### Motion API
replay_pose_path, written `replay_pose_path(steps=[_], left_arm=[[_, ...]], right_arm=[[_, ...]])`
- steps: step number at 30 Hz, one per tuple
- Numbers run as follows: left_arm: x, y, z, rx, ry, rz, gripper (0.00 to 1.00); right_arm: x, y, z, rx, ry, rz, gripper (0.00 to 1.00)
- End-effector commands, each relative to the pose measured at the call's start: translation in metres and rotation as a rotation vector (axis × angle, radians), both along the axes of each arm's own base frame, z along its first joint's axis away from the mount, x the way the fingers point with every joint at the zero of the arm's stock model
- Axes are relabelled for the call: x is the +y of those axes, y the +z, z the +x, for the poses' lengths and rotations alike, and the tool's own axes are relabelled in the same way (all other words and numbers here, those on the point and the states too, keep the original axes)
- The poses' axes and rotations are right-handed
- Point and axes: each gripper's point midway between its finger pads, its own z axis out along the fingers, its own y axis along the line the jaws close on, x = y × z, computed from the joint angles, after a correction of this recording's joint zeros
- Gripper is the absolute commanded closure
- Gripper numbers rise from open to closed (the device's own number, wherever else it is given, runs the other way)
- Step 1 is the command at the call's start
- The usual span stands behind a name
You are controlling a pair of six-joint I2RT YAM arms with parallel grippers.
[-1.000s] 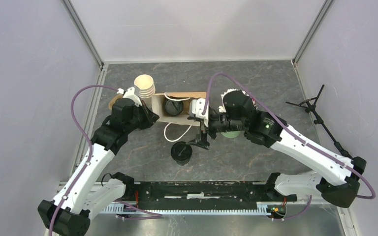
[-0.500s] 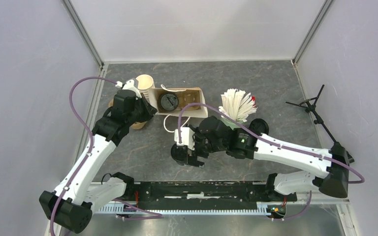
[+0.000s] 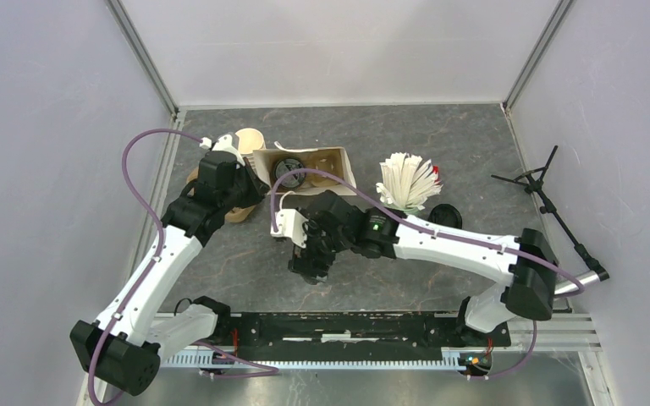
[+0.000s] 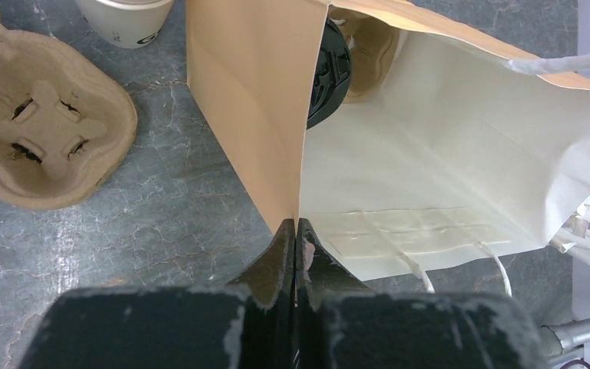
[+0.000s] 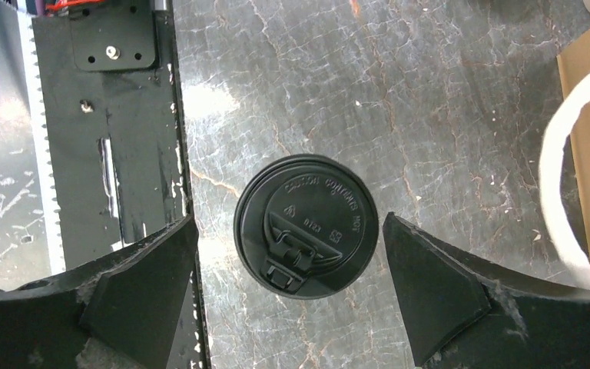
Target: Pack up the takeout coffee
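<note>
We're starting at the left gripper (image 4: pixel 297 231): its jaws are pinching shut on the edge of the brown paper bag (image 4: pixel 246 100), and the bag's mouth is standing open. The right gripper (image 5: pixel 288 223) is spread wide over the lidded cup (image 5: pixel 306 227), with a black finger (image 5: pixel 146 277) on each side of the lid and neither one touching it.

The left wrist view is giving us the bag's insides: a smooth white lining, round, cord-like handles, and the second cup (image 4: pixel 329 73) sitting in the upper middle of the frame with its glossy black lid showing. From the top camera that one is just a dark disc in the bag's mouth.

The right wrist view is showing raised lettering and a sip tab on the round plastic lid. From above, that cup is mostly hiding under the arm at lower centre, near the bag but outside it.

Further out, we're seeing a rough moulded pulp carrier (image 4: pixel 38 146) at the left of the left wrist view. Everything is sitting on the table (image 5: pixel 430 100), which is grey with marble-like veins.
</note>
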Motion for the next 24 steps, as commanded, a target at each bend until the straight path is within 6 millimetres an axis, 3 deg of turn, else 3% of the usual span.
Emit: replay_pose_path(steps=[1, 7, 24], left_arm=[[0.001, 0.031, 0.013, -0.102, 0.034, -0.035, 0.98], [0.002, 0.026, 0.011, -0.093, 0.032, -0.031, 0.98], [0.003, 0.019, 0.007, -0.097, 0.017, -0.018, 0.98]], right_arm=[[0.007, 0.013, 0.01, 0.051, -0.042, -0.004, 0.02], [0.011, 0.009, 0.016, 0.067, -0.054, -0.048, 0.02], [0.006, -0.025, 0.018, 0.103, -0.087, -0.224, 0.02]])
